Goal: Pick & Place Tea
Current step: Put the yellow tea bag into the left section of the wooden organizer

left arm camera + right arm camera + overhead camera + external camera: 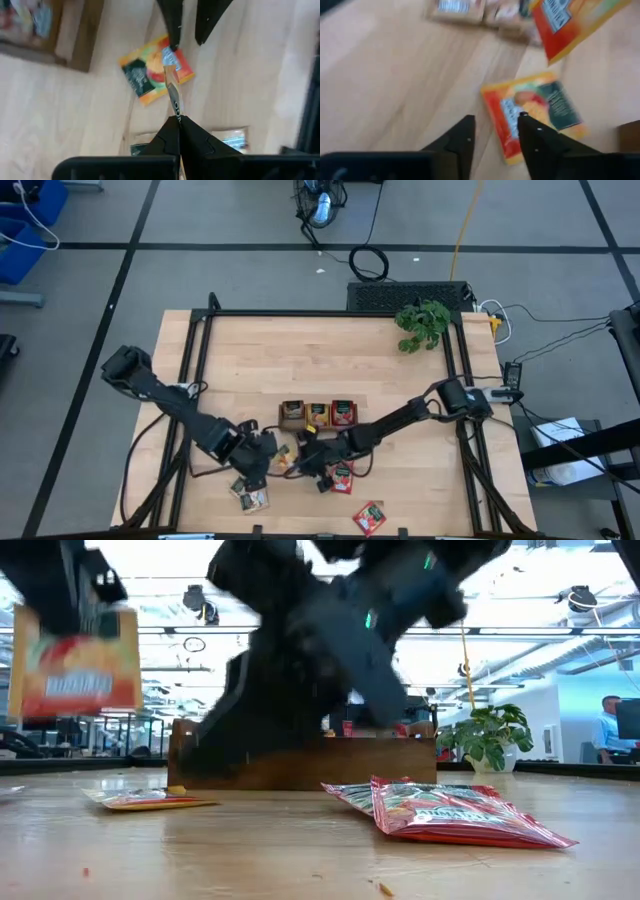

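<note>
1. The tabletop [300, 350] is pale wood. Both dark arms reach in and meet low over its near middle, just in front of the brown tray [318, 415].
2. The left arm slants in from the far left edge, elbow bent. Its left gripper [178, 120] is pinched shut on a thin orange sachet [173, 90], gripped edge-on and held clear of the wood. In the low view the same lifted sachet [77, 658] hangs upright.
3. The right arm stretches in from the right side in a long low line. Its right gripper [495, 125] has its fingers parted with nothing between them, hovering over an orange sachet lying flat [532, 112], which the left wrist view also shows [155, 70].
4. The tray holds sachets in its 3 compartments; which colours fill which cell is hard to read from above.
5. A leafy plant [422, 323] stands at the far right corner.
6. Loose sachets: a red one [369, 517] near the front edge, another red one [342, 478] beside the right gripper, and two tan ones [252, 498] below the left gripper.
7. In the low view the arms are blurred dark masses that hide most of the tray.
</note>
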